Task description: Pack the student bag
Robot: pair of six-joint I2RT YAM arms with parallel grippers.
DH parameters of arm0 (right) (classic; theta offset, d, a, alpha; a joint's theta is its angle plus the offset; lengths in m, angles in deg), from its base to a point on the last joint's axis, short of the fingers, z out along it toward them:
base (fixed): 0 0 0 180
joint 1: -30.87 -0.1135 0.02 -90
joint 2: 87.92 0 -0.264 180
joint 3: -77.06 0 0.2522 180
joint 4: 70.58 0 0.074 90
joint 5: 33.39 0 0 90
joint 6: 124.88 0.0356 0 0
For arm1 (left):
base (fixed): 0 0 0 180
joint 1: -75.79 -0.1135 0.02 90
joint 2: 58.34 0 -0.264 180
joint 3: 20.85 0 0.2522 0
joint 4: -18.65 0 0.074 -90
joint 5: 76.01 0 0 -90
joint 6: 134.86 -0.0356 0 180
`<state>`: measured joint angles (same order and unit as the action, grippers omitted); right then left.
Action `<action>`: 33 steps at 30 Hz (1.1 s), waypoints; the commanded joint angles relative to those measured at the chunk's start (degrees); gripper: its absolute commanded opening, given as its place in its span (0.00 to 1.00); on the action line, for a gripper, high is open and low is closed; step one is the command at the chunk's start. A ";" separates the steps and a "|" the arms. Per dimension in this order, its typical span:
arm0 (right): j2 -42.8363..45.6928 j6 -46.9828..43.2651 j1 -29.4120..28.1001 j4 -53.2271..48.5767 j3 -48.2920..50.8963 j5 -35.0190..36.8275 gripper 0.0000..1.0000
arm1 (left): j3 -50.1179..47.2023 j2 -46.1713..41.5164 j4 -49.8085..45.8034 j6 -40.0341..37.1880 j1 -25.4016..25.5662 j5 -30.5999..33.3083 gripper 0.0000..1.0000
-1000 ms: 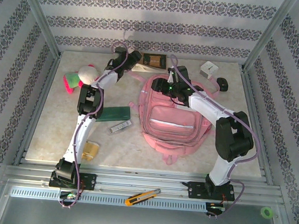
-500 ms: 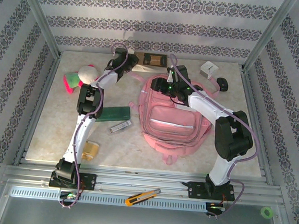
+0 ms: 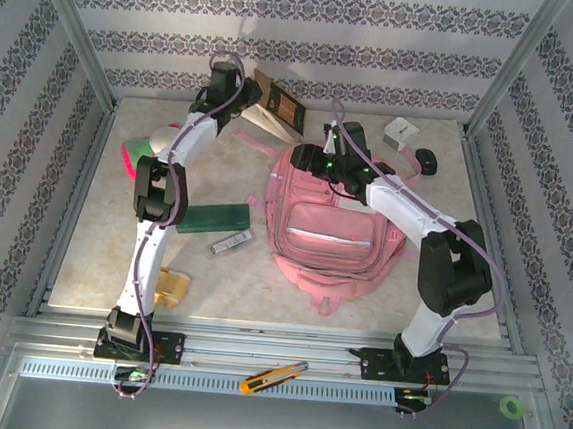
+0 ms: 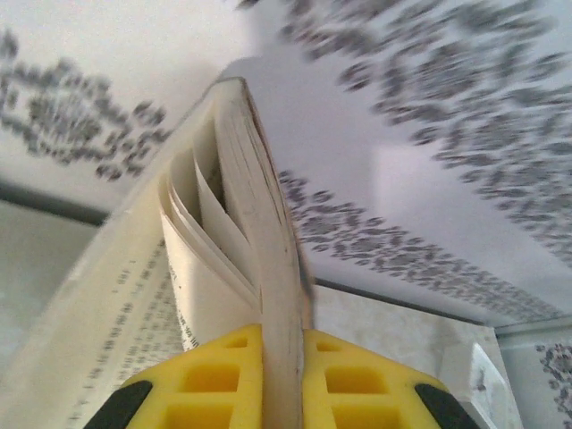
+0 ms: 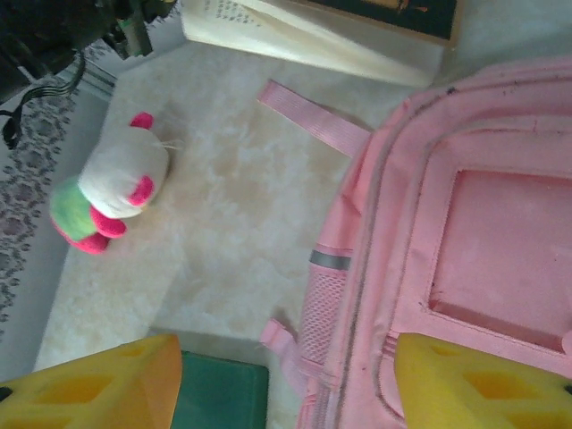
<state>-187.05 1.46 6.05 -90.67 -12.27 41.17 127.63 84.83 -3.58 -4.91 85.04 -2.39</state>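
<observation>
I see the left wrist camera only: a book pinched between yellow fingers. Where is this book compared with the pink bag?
Observer: In the top view, the left gripper holds the book tilted near the back wall, beyond the far-left corner of the student bag, not over it.
Operator: And the right gripper?
Observer: The right gripper hangs open over the bag's far-left edge, holding nothing.
Operator: Anything between book and bag?
Observer: A pink strap lies on the table there.

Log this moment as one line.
left gripper: shut on dark-covered paperback book, held tilted | right gripper: open above soft pink fabric backpack
</observation>
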 commanded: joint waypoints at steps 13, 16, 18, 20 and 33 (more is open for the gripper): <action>26.14 2.36 5.96 -0.51 12.50 2.14 0.71 | -12.69 -34.00 -2.79 4.13 4.37 -14.54 0.00; 33.39 2.16 8.73 -4.53 14.80 0.54 0.71 | -22.10 -42.45 -0.20 7.35 6.78 -13.26 0.00; 38.03 1.77 10.75 -9.46 14.87 -0.97 0.72 | -28.60 -48.31 0.34 9.64 8.06 -11.15 0.00; 41.61 0.61 12.05 -14.70 14.20 -2.00 0.73 | -33.98 -53.24 -0.09 11.74 9.37 -9.83 0.00; 47.18 -0.18 13.41 -32.96 13.44 -12.38 0.76 | -66.90 -75.28 7.08 30.86 20.41 -5.97 0.00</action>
<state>-139.95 0.83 19.12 -119.47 0.49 32.40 63.69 11.37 -5.53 18.26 103.58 -9.30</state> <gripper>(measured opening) 0.758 0.116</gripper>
